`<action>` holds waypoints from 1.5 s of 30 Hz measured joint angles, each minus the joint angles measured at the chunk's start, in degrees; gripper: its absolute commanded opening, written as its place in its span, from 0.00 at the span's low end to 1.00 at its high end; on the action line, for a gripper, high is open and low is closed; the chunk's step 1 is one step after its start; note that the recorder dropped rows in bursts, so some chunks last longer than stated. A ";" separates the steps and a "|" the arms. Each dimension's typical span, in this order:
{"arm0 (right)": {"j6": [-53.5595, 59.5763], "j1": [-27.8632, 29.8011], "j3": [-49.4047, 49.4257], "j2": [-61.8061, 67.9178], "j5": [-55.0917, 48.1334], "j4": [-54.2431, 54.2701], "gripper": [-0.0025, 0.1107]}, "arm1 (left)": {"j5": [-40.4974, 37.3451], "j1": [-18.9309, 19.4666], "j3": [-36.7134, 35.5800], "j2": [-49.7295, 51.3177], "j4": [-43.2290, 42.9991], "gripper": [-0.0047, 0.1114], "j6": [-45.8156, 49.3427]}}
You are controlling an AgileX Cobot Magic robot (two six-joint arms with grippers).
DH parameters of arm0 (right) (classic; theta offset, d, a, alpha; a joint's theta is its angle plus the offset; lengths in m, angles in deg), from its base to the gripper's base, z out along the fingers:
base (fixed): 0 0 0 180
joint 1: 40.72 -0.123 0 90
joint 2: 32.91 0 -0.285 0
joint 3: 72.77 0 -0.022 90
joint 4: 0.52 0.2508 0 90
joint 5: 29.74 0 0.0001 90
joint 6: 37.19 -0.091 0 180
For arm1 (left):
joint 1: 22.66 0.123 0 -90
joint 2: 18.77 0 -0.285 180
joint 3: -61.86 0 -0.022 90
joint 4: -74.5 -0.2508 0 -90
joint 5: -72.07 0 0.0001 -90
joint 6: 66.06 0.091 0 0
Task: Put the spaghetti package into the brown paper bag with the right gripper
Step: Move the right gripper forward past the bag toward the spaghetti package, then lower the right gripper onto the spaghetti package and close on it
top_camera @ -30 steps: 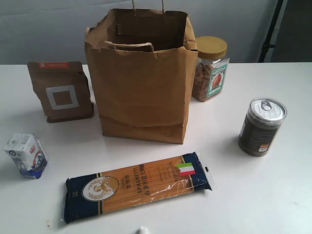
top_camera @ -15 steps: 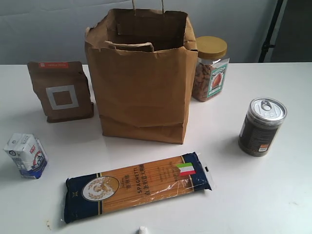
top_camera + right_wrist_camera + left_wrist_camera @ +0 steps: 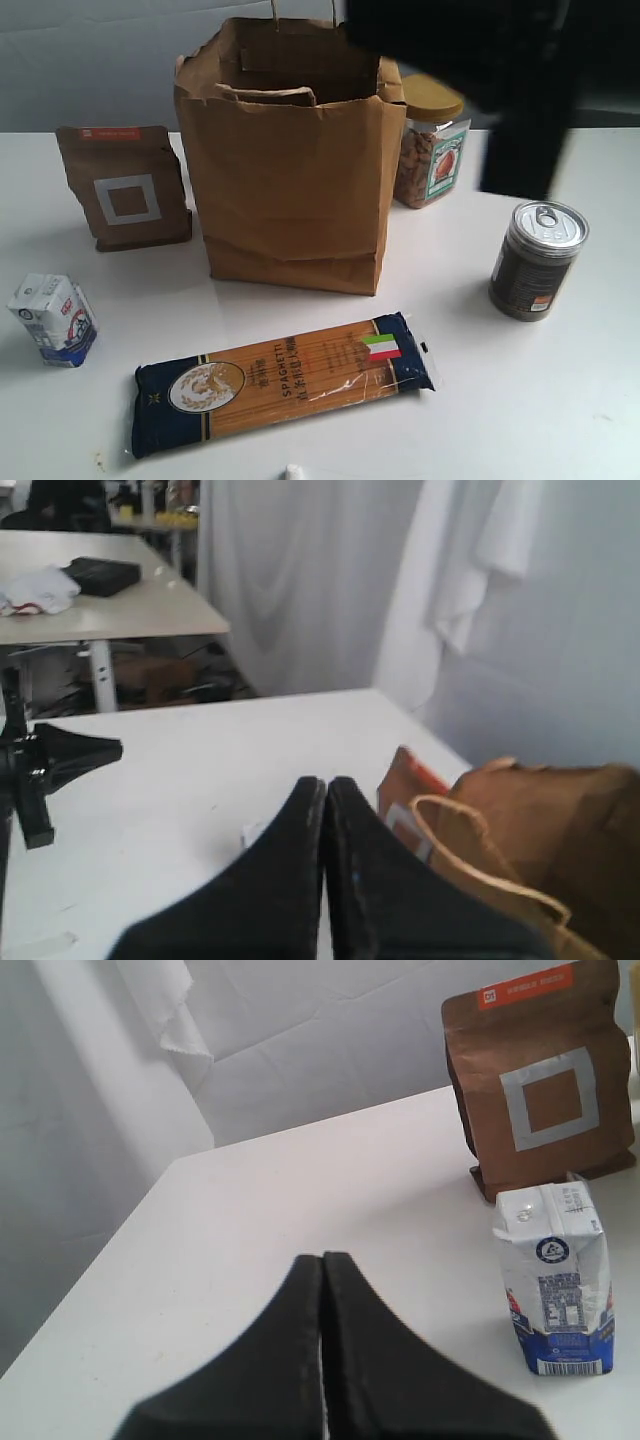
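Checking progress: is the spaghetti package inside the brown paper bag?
No, the spaghetti package lies flat on the table, outside the brown paper bag.

In the exterior view the right arm [image 3: 515,110] was a dark smear, too blurred to make out its shape. It hid the back right corner of the brown paper bag [image 3: 290,180] and part of the nut jar [image 3: 432,165] lid. The bag's handles ran off the top edge. A small white object [image 3: 292,471] was cut by the bottom edge and could not be identified. In the left wrist view the brown pouch [image 3: 545,1080] was clipped at the right edge, and the print on the carton [image 3: 555,1290] was too small to read. In the right wrist view the right gripper [image 3: 326,782] and the bag hid most of the pouch.
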 measured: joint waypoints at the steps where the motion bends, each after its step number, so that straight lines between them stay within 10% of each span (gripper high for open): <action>1: -1.10 0.00 -1.35 3.70 1.12 -0.30 0.02 | 0.00 0.00 0.00 0.00 0.00 0.04 0.00; 24: -9.62 0.00 -4.80 14.54 -12.04 -1.20 0.02 | 0.00 0.00 0.00 0.00 0.00 0.04 0.00; 36: 46.37 -6.61 -3.73 14.64 -19.22 43.97 0.02 | 0.00 0.00 0.00 0.00 0.00 0.04 0.00; 45: 108.50 -24.99 -3.71 15.46 -61.05 80.37 0.02 | 0.00 0.00 0.00 0.00 0.00 0.04 0.00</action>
